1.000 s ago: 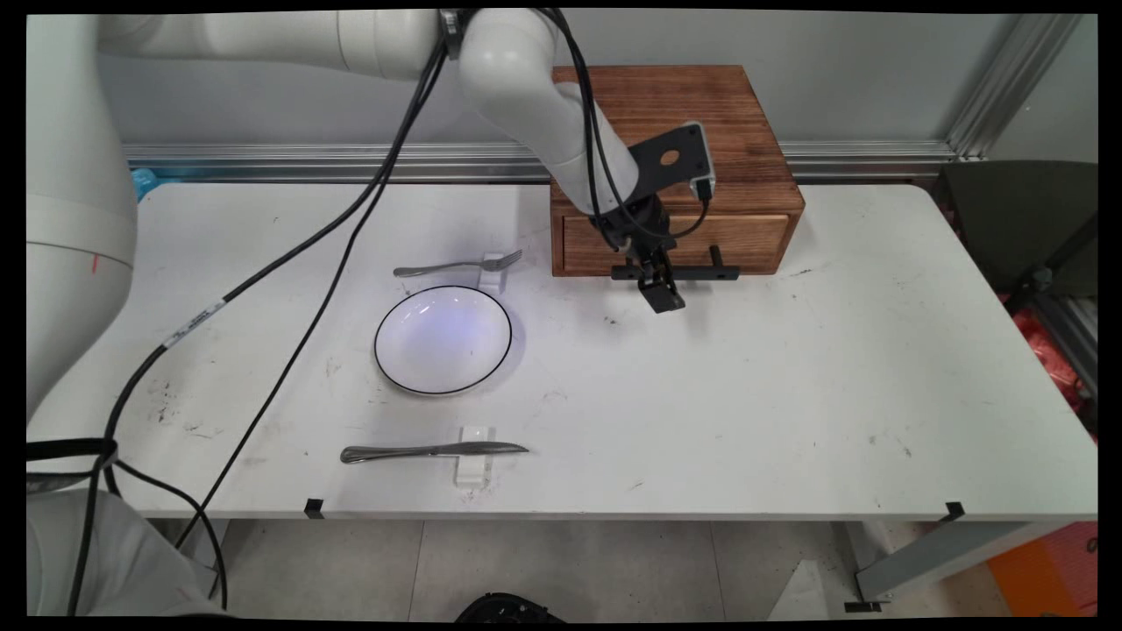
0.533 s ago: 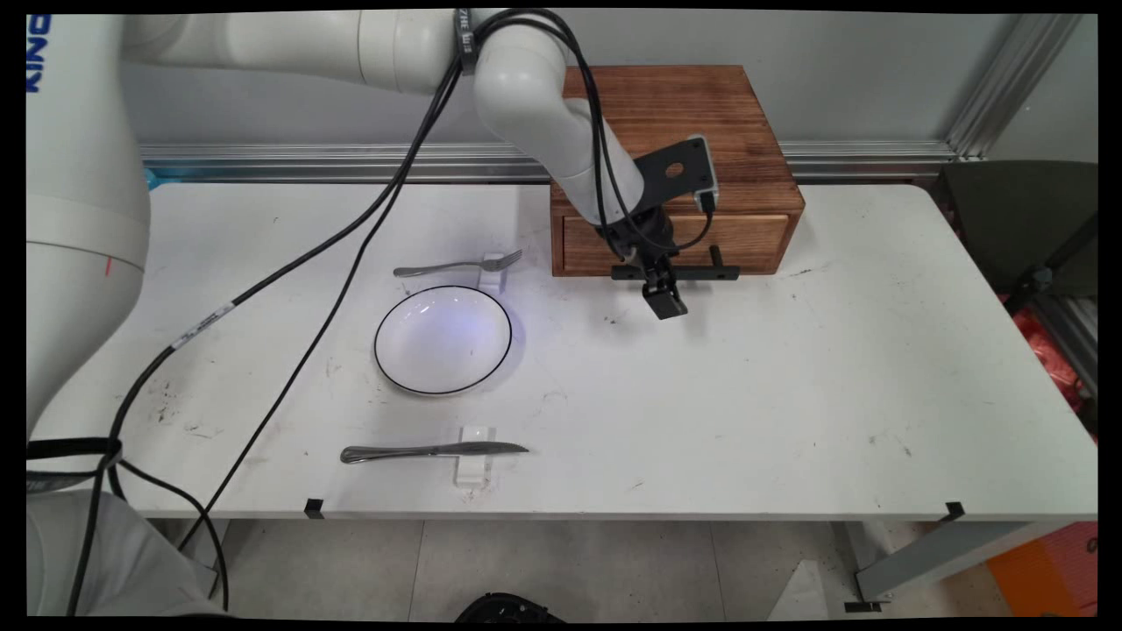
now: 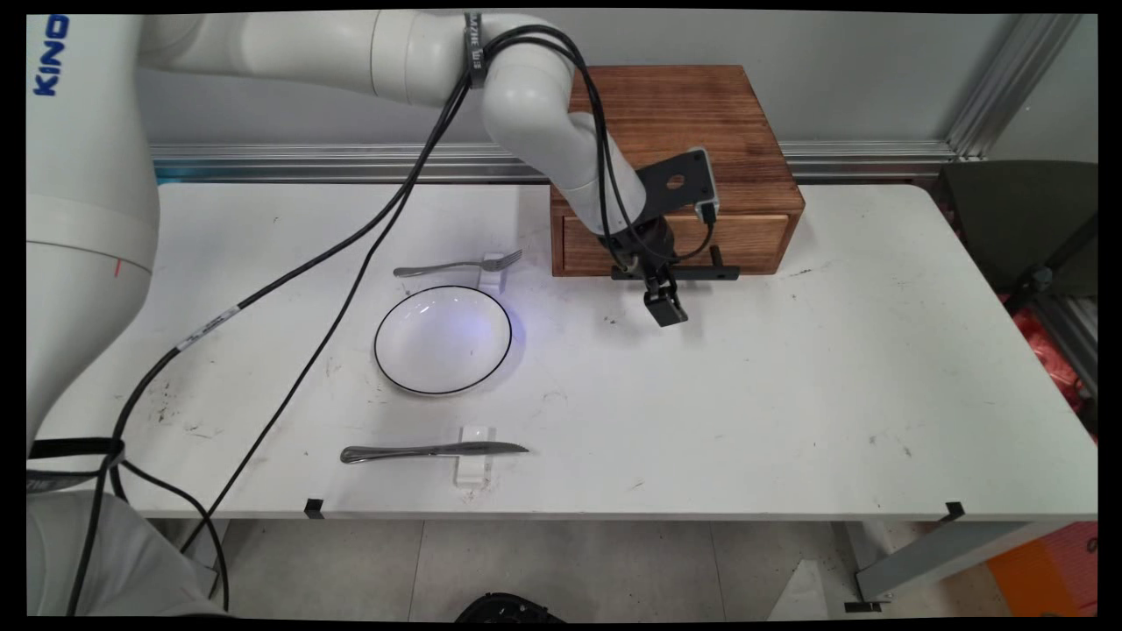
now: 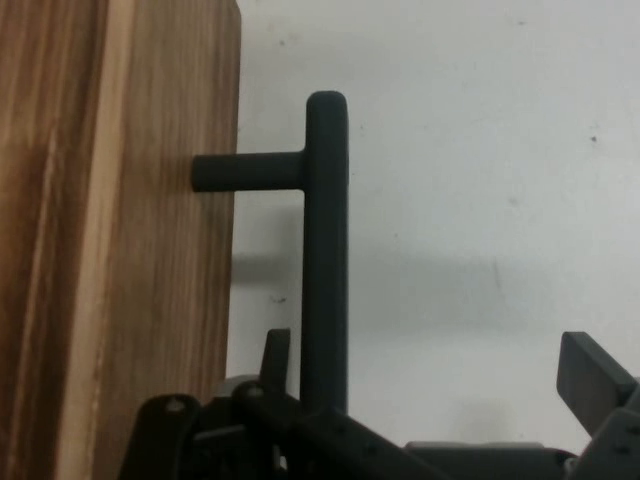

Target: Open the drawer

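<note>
A wooden box [image 3: 679,114] stands at the back of the white table [image 3: 789,394], its single drawer [image 3: 754,241] flush with the front. The drawer's black bar handle [image 3: 720,272] sticks out on two posts. My gripper [image 3: 665,307] hangs right at the middle of that handle, pointing down toward the table. In the hand view the handle [image 4: 325,250] runs up from between my fingers beside the drawer front [image 4: 120,250]. One fingertip [image 4: 275,348] sits in the gap between handle and wood, the other [image 4: 592,372] stands far out on the table side. The gripper [image 4: 435,365] is open around the bar, not touching it.
A white plate with a black rim [image 3: 443,340] lies left of centre. A fork [image 3: 456,265] rests on a small white block behind it, and a knife [image 3: 434,451] on another block near the front edge. Black cables [image 3: 333,272] trail across the left side.
The gripper has shifted slightly right and lower in the picture, settling closer over the handle's middle. The drawer, plate and cutlery have not moved.
</note>
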Available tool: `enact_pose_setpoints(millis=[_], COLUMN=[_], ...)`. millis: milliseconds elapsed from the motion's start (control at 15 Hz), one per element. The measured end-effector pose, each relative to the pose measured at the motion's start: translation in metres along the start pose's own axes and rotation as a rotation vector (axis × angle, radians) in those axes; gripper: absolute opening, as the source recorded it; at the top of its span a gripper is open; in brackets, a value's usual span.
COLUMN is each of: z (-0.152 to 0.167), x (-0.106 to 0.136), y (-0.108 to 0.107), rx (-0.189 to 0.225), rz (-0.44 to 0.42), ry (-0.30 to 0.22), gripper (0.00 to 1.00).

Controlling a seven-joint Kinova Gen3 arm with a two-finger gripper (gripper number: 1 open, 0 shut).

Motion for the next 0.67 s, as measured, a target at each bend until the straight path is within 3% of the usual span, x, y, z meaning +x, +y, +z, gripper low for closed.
enact_pose_setpoints(millis=[667], z=[0.0105], x=[-0.0059], y=[0.0055], rx=[-0.003], rz=[-0.007], ry=[-0.009], gripper=[1.0])
